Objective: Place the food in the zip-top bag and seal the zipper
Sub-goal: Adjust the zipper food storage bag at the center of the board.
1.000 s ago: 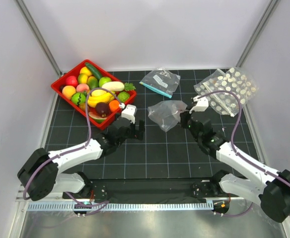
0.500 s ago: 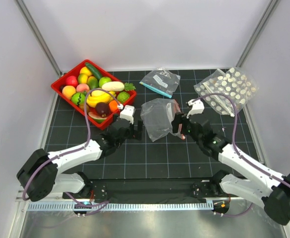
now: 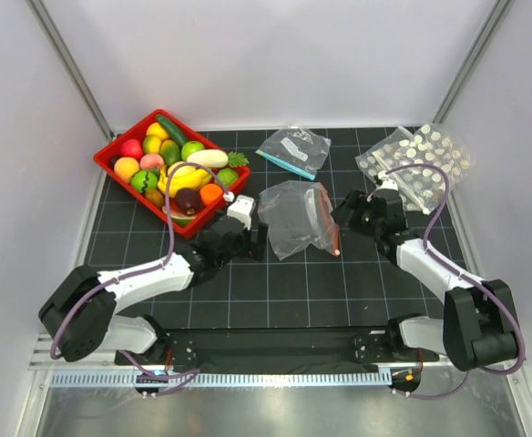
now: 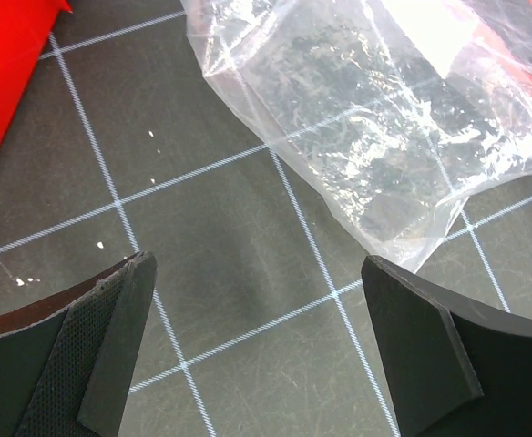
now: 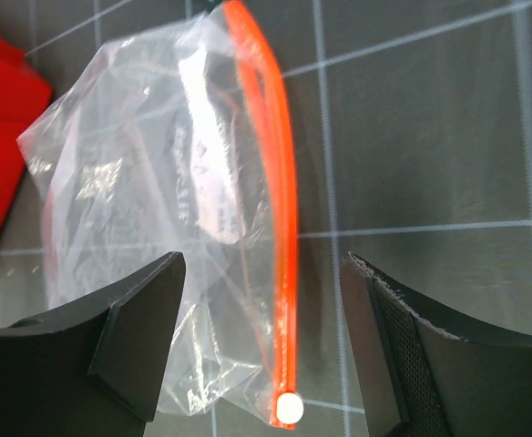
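"Is there any writing here that can be read?"

"None. The clear bag with the teal strip (image 3: 293, 150) carries a pale label (image 3: 295, 143) with dark marks, too small to make out from above."

"And the zip-top bag (image 5: 138, 182)?"

"A whitish printed patch (image 5: 213, 173) shows through its plastic in the right wrist view, just beside the zipper (image 5: 289, 209). It is blurred, and no letter or number comes clear."

"The dotted bag (image 3: 421, 157)?"

"White dots all over, a pattern and not lettering."
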Robot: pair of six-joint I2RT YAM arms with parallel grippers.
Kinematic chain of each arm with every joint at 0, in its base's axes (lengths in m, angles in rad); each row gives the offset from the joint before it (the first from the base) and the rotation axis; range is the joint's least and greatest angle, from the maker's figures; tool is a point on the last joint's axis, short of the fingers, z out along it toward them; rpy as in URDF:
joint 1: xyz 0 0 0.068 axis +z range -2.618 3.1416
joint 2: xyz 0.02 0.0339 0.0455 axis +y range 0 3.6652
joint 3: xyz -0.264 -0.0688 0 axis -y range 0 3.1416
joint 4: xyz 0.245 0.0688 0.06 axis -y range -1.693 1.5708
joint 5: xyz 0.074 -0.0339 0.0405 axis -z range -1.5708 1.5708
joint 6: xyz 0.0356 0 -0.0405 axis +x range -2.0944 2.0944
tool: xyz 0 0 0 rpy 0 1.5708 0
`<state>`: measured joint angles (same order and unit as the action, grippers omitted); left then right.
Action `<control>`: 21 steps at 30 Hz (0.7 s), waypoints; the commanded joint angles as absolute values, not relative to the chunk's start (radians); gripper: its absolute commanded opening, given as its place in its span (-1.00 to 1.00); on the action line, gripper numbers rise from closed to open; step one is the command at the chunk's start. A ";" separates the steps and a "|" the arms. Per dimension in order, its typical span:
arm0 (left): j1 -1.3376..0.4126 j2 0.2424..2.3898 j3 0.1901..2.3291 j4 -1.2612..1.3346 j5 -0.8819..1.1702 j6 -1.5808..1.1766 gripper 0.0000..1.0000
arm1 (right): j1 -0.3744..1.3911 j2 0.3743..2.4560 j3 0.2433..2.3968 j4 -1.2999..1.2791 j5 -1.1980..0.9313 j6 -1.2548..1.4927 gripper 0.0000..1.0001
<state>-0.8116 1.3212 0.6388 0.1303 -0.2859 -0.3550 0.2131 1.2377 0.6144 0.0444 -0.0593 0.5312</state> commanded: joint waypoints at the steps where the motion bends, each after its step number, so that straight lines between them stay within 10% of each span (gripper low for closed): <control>1: -0.818 1.330 0.676 0.163 -0.256 -0.354 1.00 | 0.204 1.243 0.563 0.222 -0.222 0.603 0.52; 21: -0.813 1.425 0.700 0.275 -0.255 -0.664 0.99 | 0.193 1.210 0.420 0.400 -0.238 0.650 0.64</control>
<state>-0.8116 1.4185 0.6785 0.1799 -0.2428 -0.5709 0.1989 1.2255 0.4240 0.3302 -0.2161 0.6392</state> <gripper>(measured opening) 0.996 0.823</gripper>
